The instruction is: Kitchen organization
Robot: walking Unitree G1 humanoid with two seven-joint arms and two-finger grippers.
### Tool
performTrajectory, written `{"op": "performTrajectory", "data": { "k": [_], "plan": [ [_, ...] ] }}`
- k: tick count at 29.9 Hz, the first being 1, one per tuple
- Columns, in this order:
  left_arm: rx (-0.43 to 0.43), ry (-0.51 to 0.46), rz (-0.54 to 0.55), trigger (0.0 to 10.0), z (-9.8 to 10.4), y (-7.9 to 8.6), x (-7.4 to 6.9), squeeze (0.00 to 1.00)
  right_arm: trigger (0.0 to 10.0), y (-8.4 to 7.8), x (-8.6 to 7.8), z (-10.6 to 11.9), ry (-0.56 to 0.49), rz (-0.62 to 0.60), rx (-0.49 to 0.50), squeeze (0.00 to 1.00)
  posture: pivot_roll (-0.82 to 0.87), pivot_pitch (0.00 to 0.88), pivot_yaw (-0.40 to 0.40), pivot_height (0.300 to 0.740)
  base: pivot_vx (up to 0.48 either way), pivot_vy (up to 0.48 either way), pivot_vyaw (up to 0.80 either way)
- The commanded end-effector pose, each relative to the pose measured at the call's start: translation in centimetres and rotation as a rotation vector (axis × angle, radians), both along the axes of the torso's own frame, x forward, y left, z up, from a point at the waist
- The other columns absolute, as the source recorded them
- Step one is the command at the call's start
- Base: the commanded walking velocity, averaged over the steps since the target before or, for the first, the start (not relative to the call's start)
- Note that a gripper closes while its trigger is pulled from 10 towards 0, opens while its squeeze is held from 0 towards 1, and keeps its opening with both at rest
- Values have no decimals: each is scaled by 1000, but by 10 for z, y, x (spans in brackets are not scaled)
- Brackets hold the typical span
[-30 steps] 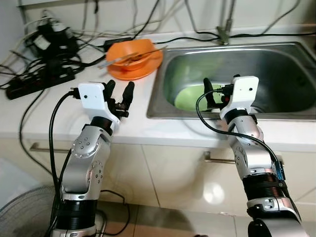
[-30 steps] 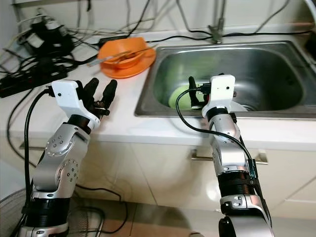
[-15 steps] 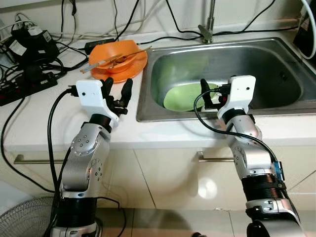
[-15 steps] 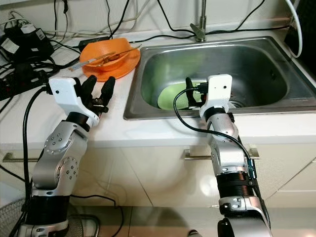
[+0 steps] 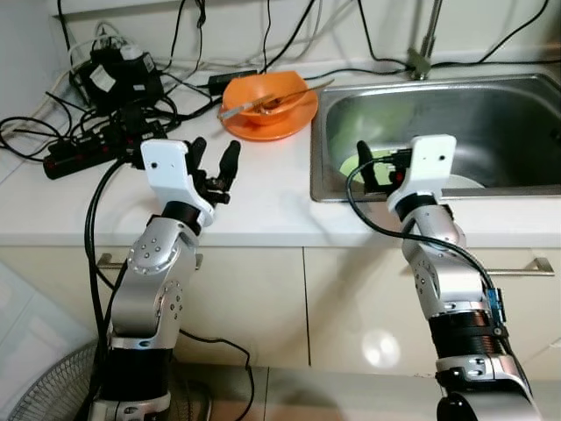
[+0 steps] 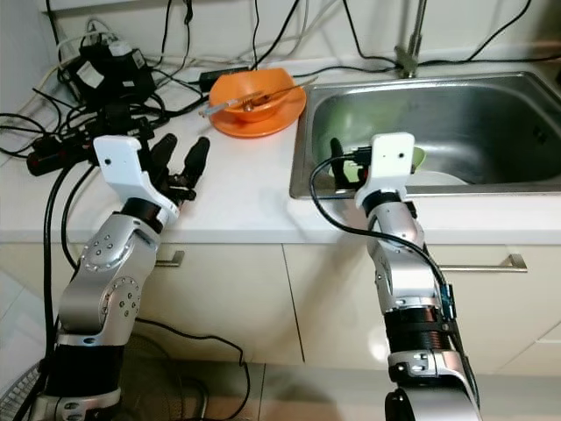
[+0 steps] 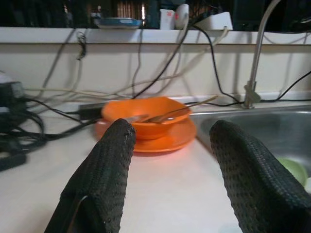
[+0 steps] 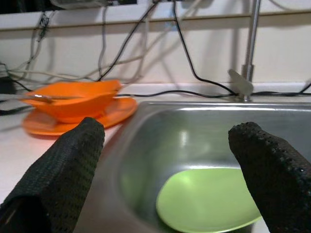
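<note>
While both arms hang raised at the front edge of the bench, this is how things stand:

Left gripper: the left gripper [image 5: 213, 167] hovers over the front strip of the white bench [image 5: 263, 189], fingers spread wide with nothing between them, aimed toward the back edge.

Right gripper: the right gripper [image 5: 375, 172] sits at the front rim of the sink [image 6: 526, 114], fingers [image 8: 73, 165] parted wide and empty, pointing level over the basin.

What has changed: the whole view has swung toward the robot's left over the last second, so the sink now lies further to the right and more of the left end of the bench shows. That is the head or body turning; the dishes have not shifted, and both grippers keep the same open pose.

What it means: nothing is picked up yet. I judge the robot is still lining itself up, perhaps between the dishes on the bench and those in the sink.

Task's things: an orange bowl [image 5: 263, 92] sits on an orange plate [image 5: 294, 118] near the back edge, just beside the sink's left rim, with chopsticks [image 5: 298, 89] lying across it. A green plate [image 8: 209, 199] lies on the sink floor, just ahead of and below the right gripper's fingers.

Surface and room: a tangle of black cables and power strips [image 5: 92, 145] crowds the back left corner. A tap [image 5: 422, 53] stands behind the sink. Pale cupboard doors with bar handles [image 5: 526, 265] run below, and a fan [image 5: 53, 395] stands on the floor at the left.
</note>
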State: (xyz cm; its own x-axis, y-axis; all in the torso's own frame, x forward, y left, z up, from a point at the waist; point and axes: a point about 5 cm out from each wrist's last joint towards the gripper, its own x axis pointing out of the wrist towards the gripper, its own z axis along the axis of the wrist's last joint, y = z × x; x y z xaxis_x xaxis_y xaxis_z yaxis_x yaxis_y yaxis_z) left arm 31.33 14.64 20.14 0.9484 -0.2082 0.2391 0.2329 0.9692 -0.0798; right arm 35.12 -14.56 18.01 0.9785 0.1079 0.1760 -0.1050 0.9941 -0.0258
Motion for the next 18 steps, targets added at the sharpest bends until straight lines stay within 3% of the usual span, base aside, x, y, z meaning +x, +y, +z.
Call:
{"op": "performTrajectory", "data": {
  "k": [1, 7, 18],
  "plan": [
    [9, -18, 0, 10000, 4, 0, 1, 0, 10000, 4, 1, 4, -8, 12, -7, 0, -25, 0, 143, 740, 0, 0, 0],
    [7, -27, -31, 10000, 5, -3, 0, 0, 10000, 4, 1, 4, -10, 9, -12, 0, -29, 0, 143, 740, 42, 0, 0],
    [-7, -36, -42, 10000, 5, -3, 0, 0, 10000, 6, 0, 5, -16, 16, -22, 0, -26, 0, 139, 740, 432, 0, 0]
  ]
}}
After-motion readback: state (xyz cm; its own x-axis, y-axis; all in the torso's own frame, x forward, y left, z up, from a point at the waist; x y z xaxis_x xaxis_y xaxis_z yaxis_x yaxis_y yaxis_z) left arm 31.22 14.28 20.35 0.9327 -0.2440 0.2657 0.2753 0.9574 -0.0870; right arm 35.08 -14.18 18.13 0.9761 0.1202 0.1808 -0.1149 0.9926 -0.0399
